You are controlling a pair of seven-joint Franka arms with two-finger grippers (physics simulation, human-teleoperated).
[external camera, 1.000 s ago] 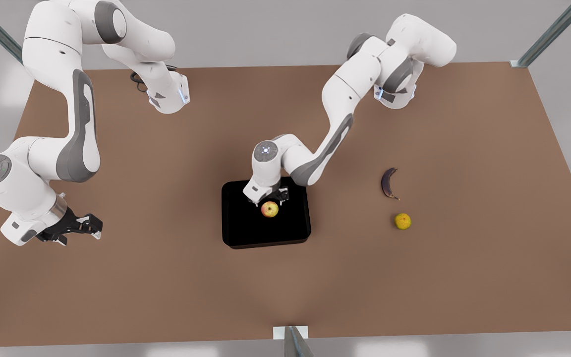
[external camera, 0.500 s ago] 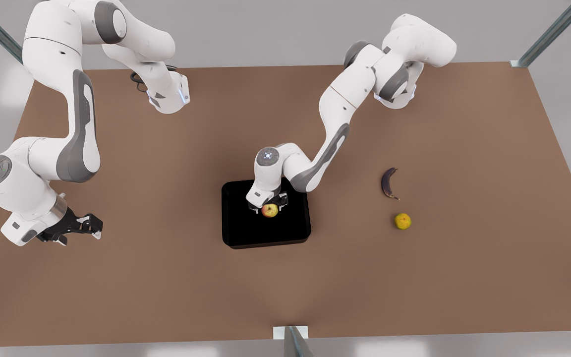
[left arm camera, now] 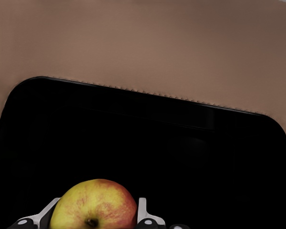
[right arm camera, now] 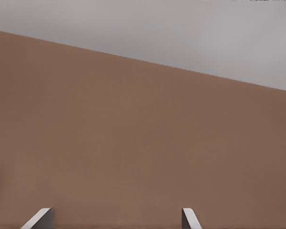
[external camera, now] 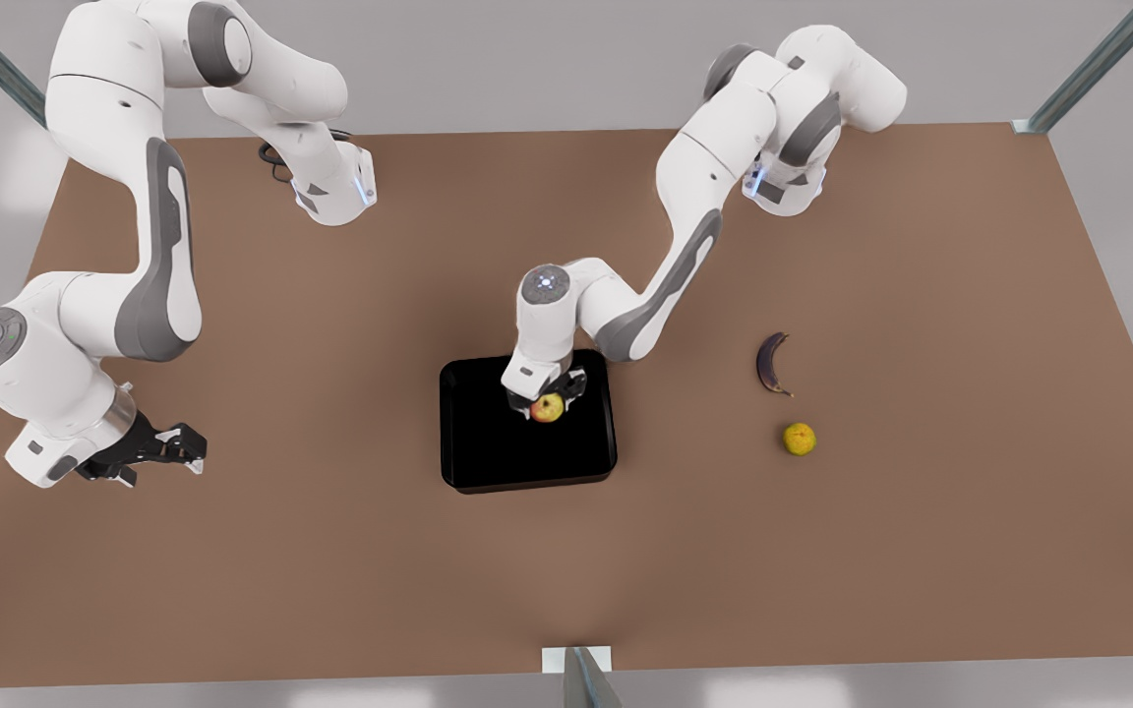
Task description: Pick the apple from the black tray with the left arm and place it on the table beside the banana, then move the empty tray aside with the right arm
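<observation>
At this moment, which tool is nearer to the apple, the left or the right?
The left. The left tool grips the apple over the black tray. The right tool waits far away, near the table edge at the front view's left.

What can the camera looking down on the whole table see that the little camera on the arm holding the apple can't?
The front view alone takes in the banana, the yellow-green fruit near it, and the right pincer waiting open over bare table at the front view's left. The left wrist view alone shows, close up, a white finger on each side of the apple. Both show the apple gripped by the left pincer above the black tray.
</observation>
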